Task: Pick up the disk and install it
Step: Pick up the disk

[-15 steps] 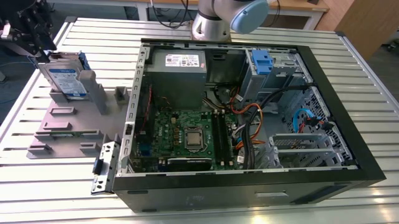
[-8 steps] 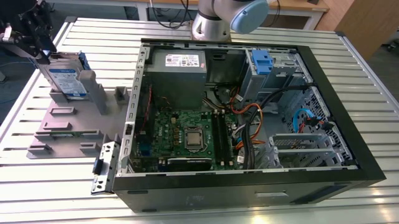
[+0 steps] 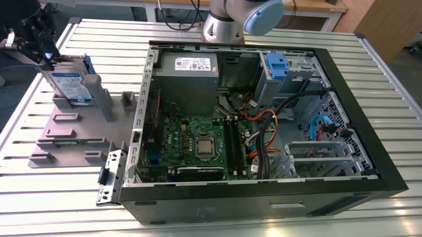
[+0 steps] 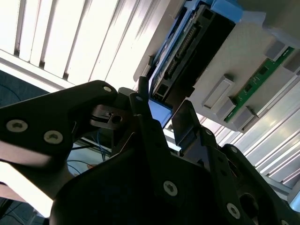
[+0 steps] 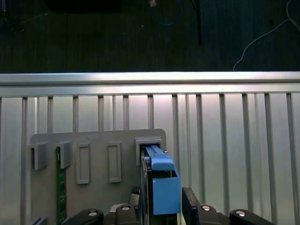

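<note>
The disk stands on edge in a slot of the grey holder plate at the exterior view's left, its blue-and-white label facing out and blue rails along its edges. My gripper is at the disk's upper end. In the first wrist view the disk is edge-on, its blue rail between my two fingers, which press against both sides. In the second wrist view my gripper straddles the disk the same way. The gripper is shut on the disk, which still sits in its slot.
An open computer case lies in the middle of the slatted metal table, with a grey power-supply box, a motherboard and a blue caddy clip at the drive bay. A green memory stick stands in the holder.
</note>
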Controlling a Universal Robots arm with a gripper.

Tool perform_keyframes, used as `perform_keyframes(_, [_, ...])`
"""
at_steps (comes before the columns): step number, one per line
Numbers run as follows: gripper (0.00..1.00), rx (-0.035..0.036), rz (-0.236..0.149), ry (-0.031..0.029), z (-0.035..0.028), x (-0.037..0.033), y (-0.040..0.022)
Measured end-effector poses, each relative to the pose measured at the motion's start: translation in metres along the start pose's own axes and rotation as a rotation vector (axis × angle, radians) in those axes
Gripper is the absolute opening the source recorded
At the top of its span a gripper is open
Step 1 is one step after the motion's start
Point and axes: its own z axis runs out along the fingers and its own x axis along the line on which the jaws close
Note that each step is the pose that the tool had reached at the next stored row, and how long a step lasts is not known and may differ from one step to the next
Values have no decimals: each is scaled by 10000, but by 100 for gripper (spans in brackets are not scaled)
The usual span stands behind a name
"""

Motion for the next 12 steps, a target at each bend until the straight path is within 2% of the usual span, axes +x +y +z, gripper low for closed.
perform_keyframes(6, [47, -1, -8, 7, 54, -24, 30])
perform_keyframes(12, [47, 0, -13, 76, 99, -79, 72])
